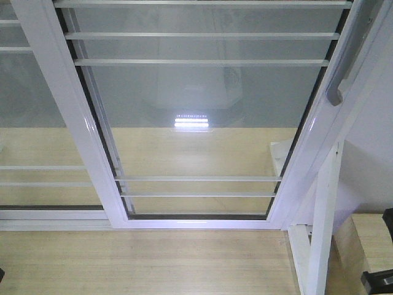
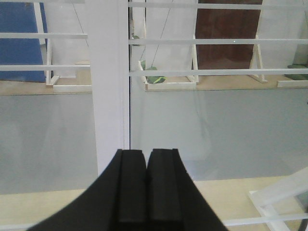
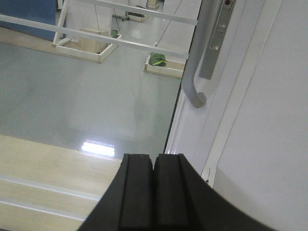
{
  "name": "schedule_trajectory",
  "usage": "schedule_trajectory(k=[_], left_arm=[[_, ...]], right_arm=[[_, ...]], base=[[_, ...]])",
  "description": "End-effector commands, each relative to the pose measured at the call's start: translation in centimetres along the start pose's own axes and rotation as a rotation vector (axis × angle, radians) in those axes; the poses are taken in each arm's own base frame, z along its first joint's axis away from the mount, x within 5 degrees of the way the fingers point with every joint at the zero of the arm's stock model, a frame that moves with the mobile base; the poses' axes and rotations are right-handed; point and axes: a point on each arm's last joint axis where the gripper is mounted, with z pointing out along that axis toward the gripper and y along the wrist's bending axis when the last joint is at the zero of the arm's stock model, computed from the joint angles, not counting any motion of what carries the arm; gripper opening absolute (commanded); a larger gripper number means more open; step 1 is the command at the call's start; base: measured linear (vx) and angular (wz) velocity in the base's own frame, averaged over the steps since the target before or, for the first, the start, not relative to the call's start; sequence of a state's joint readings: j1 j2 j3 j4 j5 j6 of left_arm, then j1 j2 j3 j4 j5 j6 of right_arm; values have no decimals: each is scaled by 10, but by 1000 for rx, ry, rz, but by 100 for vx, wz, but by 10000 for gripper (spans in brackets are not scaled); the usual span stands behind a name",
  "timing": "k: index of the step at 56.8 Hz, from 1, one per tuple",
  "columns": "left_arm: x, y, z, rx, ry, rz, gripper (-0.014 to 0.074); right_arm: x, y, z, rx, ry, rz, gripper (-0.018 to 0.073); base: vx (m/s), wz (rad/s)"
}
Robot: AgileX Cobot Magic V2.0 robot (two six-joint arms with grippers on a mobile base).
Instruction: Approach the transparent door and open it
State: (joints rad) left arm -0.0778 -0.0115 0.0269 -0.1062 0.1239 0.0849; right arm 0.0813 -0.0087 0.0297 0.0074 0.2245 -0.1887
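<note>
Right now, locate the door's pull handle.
Right wrist view, upper right: the pull handle runs down the transparent door's right stile, above the right gripper.

- Left claw (image 2: 146, 155): black jaws pressed flat together with nothing held between them, reaching up from the bottom of its wrist view.
- Right claw (image 3: 154, 159): black jaws likewise closed against each other, empty.

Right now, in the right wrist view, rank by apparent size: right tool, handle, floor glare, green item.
1. right tool (closest to camera, so inflated)
2. handle
3. floor glare
4. green item, close to the glare; unsure
</note>
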Motion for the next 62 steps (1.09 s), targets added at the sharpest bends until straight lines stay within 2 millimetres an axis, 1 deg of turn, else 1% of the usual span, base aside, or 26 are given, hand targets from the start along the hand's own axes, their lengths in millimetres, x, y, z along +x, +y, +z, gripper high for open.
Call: schedule_trajectory(k=[1,62], left_arm=[[-19,1,-3,-8,-143,-11,-6],[-19,1,-3,-8,-144,-11,-6]], right_arm=[[-7,-2,-1,24,-90,-14,-4],[-7,-2,-1,24,-90,-14,-4]], base=[[0,0],[0,0]])
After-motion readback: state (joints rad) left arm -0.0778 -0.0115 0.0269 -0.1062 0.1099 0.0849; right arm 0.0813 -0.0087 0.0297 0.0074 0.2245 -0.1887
